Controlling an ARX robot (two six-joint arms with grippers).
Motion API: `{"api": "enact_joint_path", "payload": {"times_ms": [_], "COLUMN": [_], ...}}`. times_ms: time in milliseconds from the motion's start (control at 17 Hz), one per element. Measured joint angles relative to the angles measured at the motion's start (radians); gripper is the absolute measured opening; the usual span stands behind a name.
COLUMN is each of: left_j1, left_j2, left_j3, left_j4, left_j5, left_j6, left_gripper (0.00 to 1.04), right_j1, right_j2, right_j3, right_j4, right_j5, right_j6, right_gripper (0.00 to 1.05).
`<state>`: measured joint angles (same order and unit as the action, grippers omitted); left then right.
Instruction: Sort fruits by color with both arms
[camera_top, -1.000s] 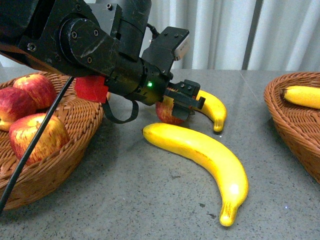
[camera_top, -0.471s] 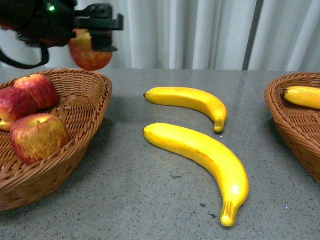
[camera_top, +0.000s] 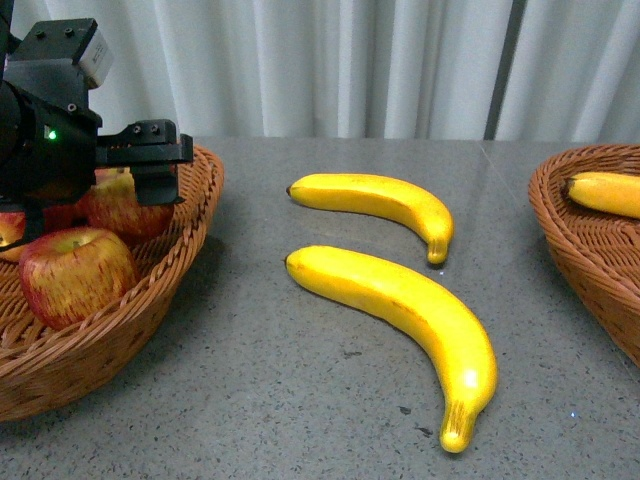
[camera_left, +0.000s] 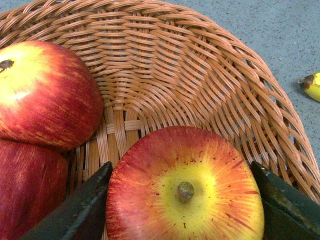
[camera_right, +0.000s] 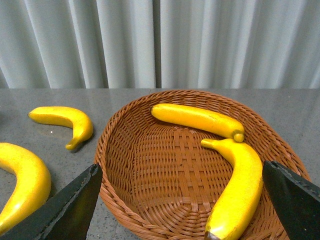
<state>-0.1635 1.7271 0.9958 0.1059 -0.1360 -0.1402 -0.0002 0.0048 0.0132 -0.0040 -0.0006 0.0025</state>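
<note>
The left end effector (camera_top: 142, 178) grips an apple (camera_left: 185, 192) low in the basket (camera_left: 200, 75) under it, so placing seems in hand and next it should open and lift away; the right end effector (camera_right: 182, 205) hangs open over the other basket (camera_right: 107, 150)

Left gripper (camera_top: 145, 182) with apple (camera_top: 118, 208) lowered from above rim, back leftward, into left basket (camera_top: 185, 245); apple now beside other apples (camera_top: 75, 275).

Bright, even light; glare on banana (camera_top: 466, 378); sharp.
</note>
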Motion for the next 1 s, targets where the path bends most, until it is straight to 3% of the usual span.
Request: {"api": "enact_joint_path", "payload": {"times_ms": [118,412,706,765,1000], "left_j1": [-0.012,-0.147,-0.271,-0.279,-0.131], "left_j2": [-0.033,-0.342,-0.761,-0.883,-1.099], "left_j3": [-0.017,-0.155,-0.378,-0.474,-0.7], "left_j4": [0.004,0.122,0.128,0.205,0.228], "left_j5": [-0.011,-0.075,-0.228,-0.27,-0.168], "left_j6": [-0.003,0.122,0.277,0.237,0.156], "left_gripper": [1.0,0.98,0.97,0.84,0.43], "right_j1": [0.0,0.0,0.0,0.0,0.0], "right_j2": [0.0,0.0,0.0,0.0,0.0], "right_j3": [0.0,0.0,0.0,0.0,0.0], "right_j4": [0.0,0.0,0.0,0.0,0.0], "right_j5": [0.0,0.0,0.0,0.0,0.0], "right_j6": [0.0,0.0,0.0,0.0,0.0], "right_gripper": [0.98,0.98,0.98,0.98,0.98]}}
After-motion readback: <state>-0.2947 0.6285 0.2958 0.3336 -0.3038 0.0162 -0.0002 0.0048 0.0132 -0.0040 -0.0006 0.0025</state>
